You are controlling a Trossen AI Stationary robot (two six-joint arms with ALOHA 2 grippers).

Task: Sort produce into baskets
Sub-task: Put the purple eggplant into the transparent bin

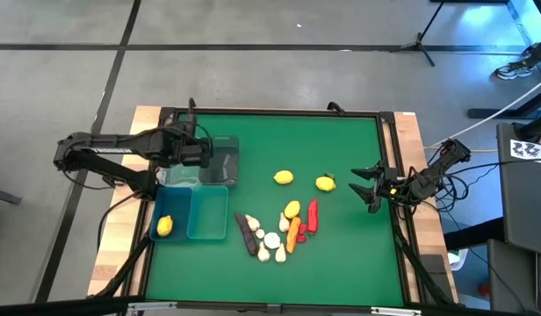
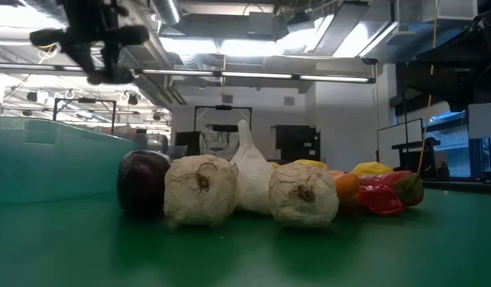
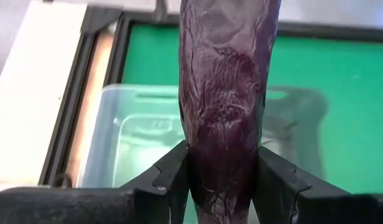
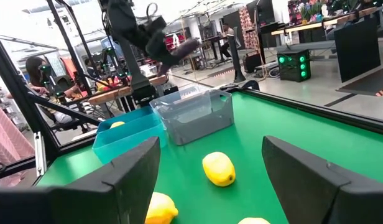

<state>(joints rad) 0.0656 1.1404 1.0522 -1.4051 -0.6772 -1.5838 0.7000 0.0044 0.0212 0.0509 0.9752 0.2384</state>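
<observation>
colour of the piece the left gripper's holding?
Dark purple eggplant, wrinkled skin; clearest in the left wrist view.

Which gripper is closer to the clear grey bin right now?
Left. The left gripper hangs directly above the clear grey bin, fingers shut on an eggplant. The right gripper waits open at the mat's far right edge, beyond the lemons.
</observation>
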